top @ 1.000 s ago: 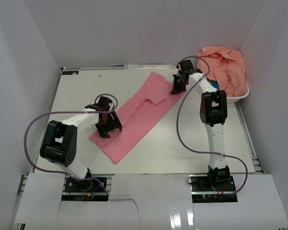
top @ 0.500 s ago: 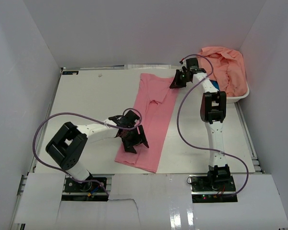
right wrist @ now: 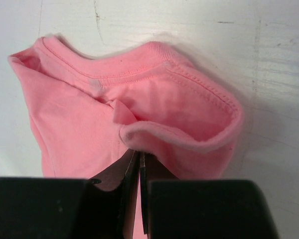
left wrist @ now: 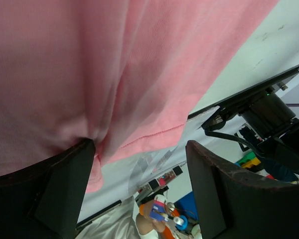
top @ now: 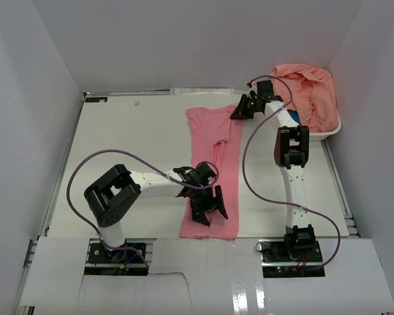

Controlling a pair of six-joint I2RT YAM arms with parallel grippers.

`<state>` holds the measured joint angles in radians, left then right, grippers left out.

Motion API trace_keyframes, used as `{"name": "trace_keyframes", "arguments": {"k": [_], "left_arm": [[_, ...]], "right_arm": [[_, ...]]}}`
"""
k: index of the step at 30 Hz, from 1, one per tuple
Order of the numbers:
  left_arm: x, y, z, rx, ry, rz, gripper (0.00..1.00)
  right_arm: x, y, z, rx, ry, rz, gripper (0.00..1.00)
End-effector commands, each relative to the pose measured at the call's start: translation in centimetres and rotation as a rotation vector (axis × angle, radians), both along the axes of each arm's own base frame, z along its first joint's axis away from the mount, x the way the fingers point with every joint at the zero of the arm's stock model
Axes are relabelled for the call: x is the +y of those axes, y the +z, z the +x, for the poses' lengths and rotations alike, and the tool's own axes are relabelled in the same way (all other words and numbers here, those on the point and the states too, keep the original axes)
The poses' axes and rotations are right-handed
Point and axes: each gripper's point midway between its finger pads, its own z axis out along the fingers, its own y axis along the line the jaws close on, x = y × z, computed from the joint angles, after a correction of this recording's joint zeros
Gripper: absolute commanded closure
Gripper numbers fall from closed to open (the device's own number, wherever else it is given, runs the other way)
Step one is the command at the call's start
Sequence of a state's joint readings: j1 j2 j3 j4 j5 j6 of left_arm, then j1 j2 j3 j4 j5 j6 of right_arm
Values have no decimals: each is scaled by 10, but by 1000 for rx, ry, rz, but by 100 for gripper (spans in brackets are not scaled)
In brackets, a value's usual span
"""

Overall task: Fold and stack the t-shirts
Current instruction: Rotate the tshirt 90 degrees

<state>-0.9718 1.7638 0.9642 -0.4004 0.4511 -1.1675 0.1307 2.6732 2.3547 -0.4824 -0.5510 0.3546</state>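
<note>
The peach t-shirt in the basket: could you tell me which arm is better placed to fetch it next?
Right, probably: the right gripper is near the basket, though shut on the pink t-shirt; the left gripper is at its near hem.

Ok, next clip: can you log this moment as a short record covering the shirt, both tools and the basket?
shirt on table: one pink t-shirt, doubled into a long strip running from the far side to the near edge of the table
right tool: shut, pinching the shirt beside the collar at its far end
left tool: fingers apart over the shirt's near end, cloth bunched against one finger
basket: white basket, far right, heaped with salmon t-shirts
stack: none visible
</note>
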Motion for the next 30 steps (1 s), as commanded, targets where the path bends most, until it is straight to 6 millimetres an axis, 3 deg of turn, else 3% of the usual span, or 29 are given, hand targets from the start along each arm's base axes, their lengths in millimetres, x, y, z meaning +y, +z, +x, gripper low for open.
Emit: {"name": "trace_keyframes", "arguments": {"k": [1,4,5,6,7,9,11,12,14,15,16,18,19,20,22,28,30], "left_arm": [[11,-11,2,-50,-6,101,14],[11,16,24,-128,9,111,13],[24,38,48,-184,48,134,12],[24,39,48,-185,48,135,12],[36,50,70,-225,92,129,11],[53,63,95,-258,141,117,11],[85,76,136,-325,218,143,11],[98,92,163,-372,273,140,10],[116,104,188,-438,286,191,10],[125,111,204,-461,315,207,10],[124,135,222,-517,334,183,9],[130,142,241,-535,344,196,9],[127,161,253,-572,352,172,9],[126,158,260,-568,346,181,9],[126,174,275,-598,363,166,9],[131,171,308,-607,387,171,9],[133,160,321,-606,383,196,9]], "right_arm": [[-11,-7,11,-37,-22,-15,91],[-11,13,14,-83,-15,4,86],[-8,31,15,-117,-1,30,76],[-8,31,15,-117,-1,30,76],[-5,40,16,-133,4,52,72],[-3,59,16,-160,8,75,64],[0,76,15,-173,6,102,55],[0,82,15,-177,5,110,55],[2,91,14,-180,1,125,51],[2,93,14,-181,1,128,51],[2,93,14,-179,-3,127,51],[3,93,14,-173,-4,131,50],[4,90,13,-167,0,135,49],[4,89,13,-160,1,140,49],[7,81,12,-148,7,144,49],[13,64,9,-122,17,141,49],[13,62,10,-128,13,134,49]]}}
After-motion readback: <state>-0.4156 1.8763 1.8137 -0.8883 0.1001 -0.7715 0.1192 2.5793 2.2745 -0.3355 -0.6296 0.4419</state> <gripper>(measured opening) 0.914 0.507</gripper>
